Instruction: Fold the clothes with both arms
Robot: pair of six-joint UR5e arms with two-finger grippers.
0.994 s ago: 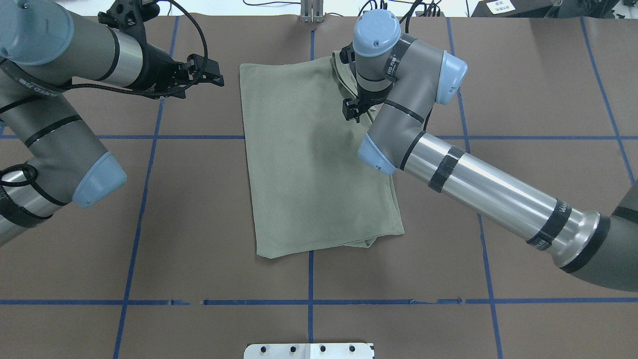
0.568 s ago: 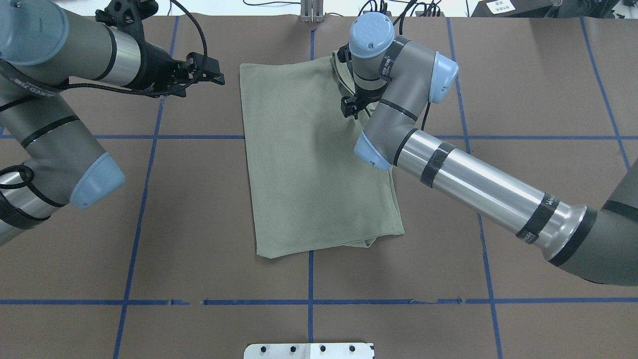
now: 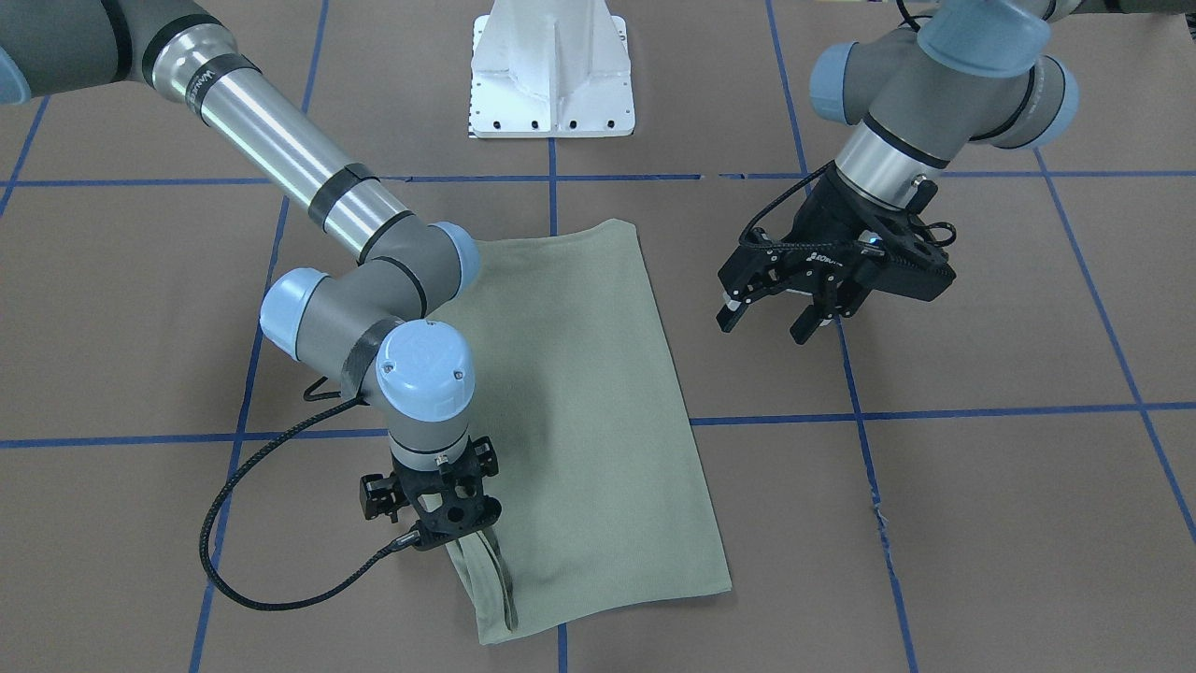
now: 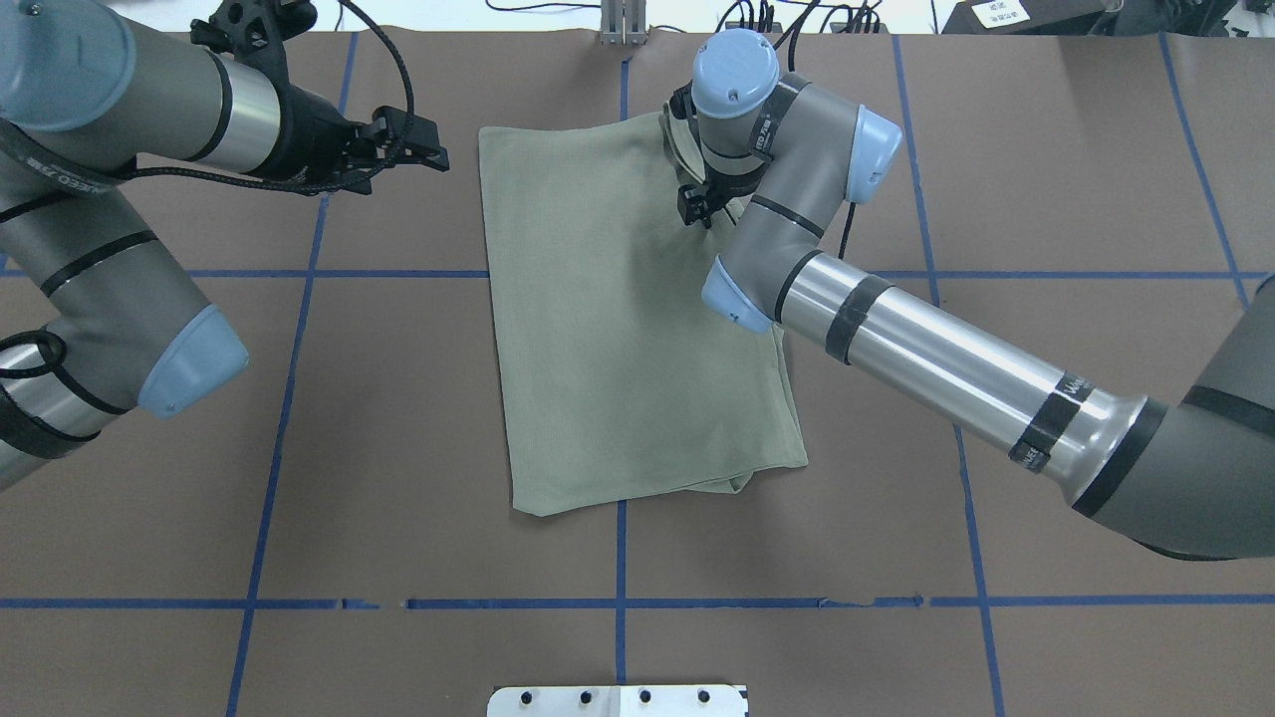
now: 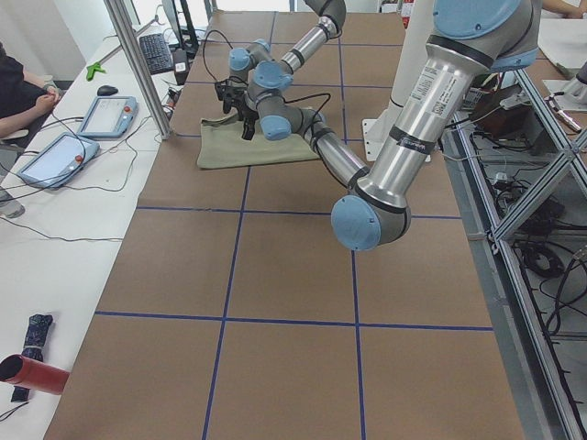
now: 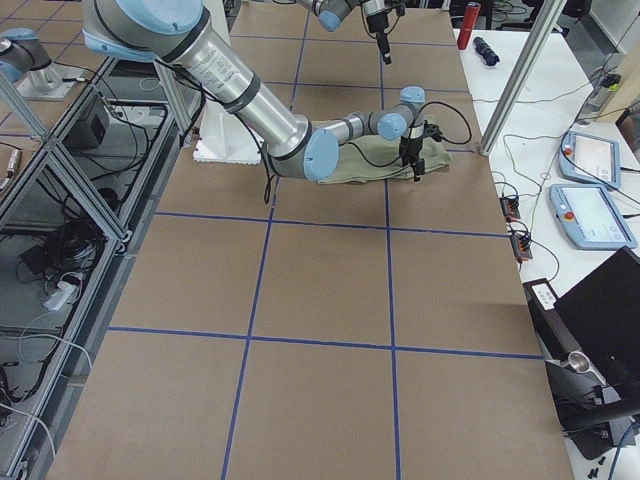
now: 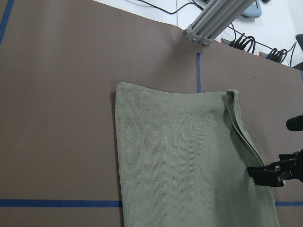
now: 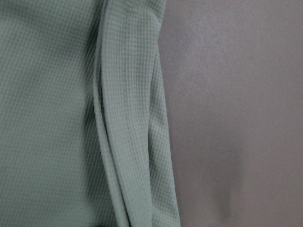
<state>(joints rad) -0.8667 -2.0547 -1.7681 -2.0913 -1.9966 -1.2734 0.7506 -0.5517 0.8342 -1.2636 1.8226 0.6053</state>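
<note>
The sage-green shirt (image 4: 618, 329) lies folded into a long rectangle at the table's middle; it also shows in the front view (image 3: 589, 421) and the left wrist view (image 7: 180, 156). My right gripper (image 4: 697, 204) points down, low over the shirt's far right corner, where layered folded edges (image 3: 491, 570) stand up slightly. Its fingers are open. The right wrist view shows only those edges (image 8: 128, 118) and bare table. My left gripper (image 3: 771, 322) is open and empty, held above the table left of the shirt's far left corner (image 4: 430, 142).
The white base pedestal (image 3: 551, 65) stands at the robot's side of the table. An aluminium post (image 4: 623, 22) and cables sit at the far edge. Blue tape lines (image 4: 618, 558) cross the brown table cover. Operator tablets (image 5: 105, 115) lie on a side bench.
My right wrist and gripper have moved toward the far edge and slightly left along the shirt's right edge. The left arm has barely moved. The shirt lies as before.
</note>
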